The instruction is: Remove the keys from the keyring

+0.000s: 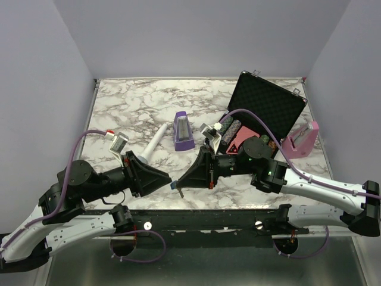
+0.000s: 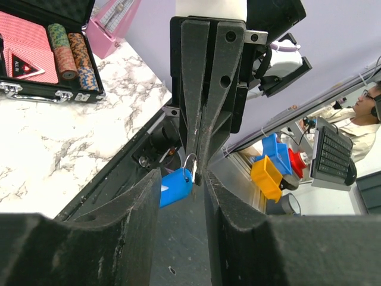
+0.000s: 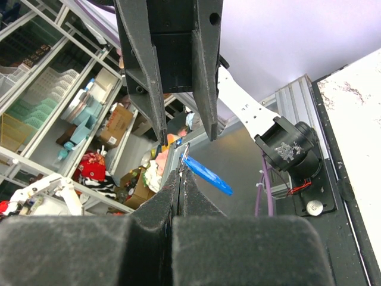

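The right tool [image 3: 178, 177] is clamped shut on the silver keyring [image 2: 190, 166]. A blue tag [image 2: 175, 186] hangs from the ring just beside its tips. The left tool [image 2: 181, 174] faces it tip to tip, its jaws parted on either side of the ring. The keys are too small to tell apart from the ring. Both tools meet above the counter's [image 1: 137, 101] near edge, well apart from the purple metronome [image 1: 183, 131].
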Tool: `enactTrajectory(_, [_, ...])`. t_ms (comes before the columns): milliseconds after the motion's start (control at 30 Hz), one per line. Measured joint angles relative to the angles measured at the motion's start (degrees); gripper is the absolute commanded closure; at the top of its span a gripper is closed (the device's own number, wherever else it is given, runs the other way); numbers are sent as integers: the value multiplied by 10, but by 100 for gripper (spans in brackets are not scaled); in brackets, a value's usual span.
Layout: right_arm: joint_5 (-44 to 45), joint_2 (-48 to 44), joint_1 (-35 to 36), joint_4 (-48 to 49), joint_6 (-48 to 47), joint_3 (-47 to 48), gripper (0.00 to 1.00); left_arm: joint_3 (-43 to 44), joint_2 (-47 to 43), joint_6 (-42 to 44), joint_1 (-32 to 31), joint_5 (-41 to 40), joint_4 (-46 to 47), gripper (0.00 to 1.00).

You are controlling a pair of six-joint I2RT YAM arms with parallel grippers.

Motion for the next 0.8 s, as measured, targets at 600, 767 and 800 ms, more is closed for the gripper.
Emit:
enactTrajectory(600, [2,0,0,12,3,-4,99,-13,2,-5,0,7,16,72])
enactTrajectory(767, [2,0,0,14,3,-5,99,-15,10,-7,0,17,25,82])
enactTrajectory(800, [2,0,0,14,3,-5,99,-16,12,-7,0,18,28,87])
